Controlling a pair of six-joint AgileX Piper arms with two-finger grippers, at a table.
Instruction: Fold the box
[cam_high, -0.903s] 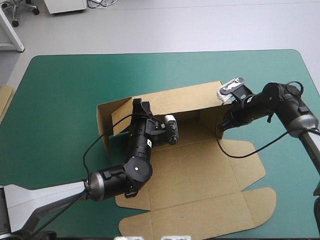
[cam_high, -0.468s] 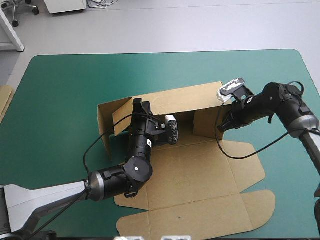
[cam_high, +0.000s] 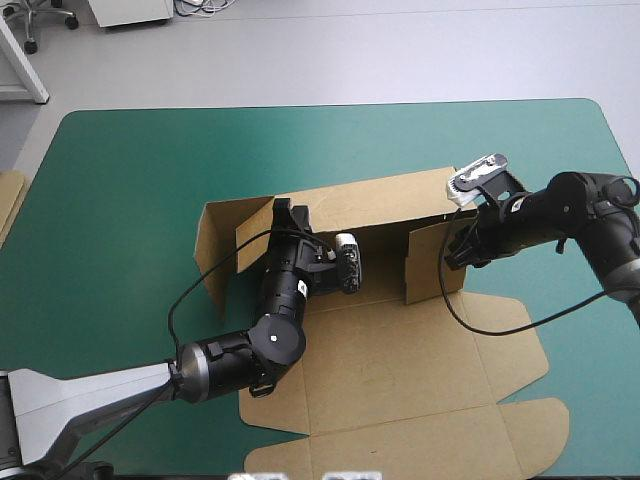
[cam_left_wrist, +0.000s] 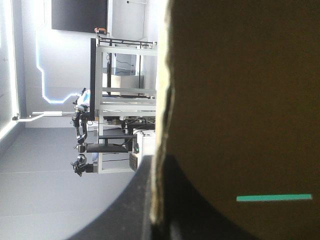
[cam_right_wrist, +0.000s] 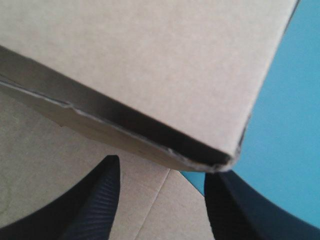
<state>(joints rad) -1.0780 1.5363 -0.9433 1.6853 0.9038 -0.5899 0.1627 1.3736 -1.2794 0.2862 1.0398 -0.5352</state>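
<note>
Where your left gripper (cam_high: 285, 210) meets the box (cam_high: 400, 350), it is clamped on the board. In the left wrist view the two black fingers (cam_left_wrist: 127, 210) are all but together, with the wall's raw edge running up between them. In the high view that gripper sits at the left part of the long back wall (cam_high: 370, 200), which stands upright.

Your right gripper (cam_high: 456, 252) holds nothing. In its wrist view the two fingers (cam_right_wrist: 97, 200) stand well apart, and the lower corner of the raised right flap (cam_right_wrist: 150, 60) hangs just ahead of the gap between them. You cannot tell from either view whether a finger touches that flap. One finger lies over the flat brown base, the other over the teal-green cover (cam_right_wrist: 285, 125).

You have one box, brown, sitting on the middle of the table (cam_high: 120, 200) and only partly set up. The back wall is raised, and the right flap (cam_high: 425, 262) stands at its right end, turned toward you. Board also stands at the left end, in what looks like two panels, though you cannot tell exactly how they overlap. The base and the lid panels lie flat toward the near edge, with the rounded tabs spread out to the right.

Two grippers are at work, each with two fingers: one pair closed on the wall, one pair spread. One edge of more board (cam_high: 8, 205) shows at the table's left edge.
</note>
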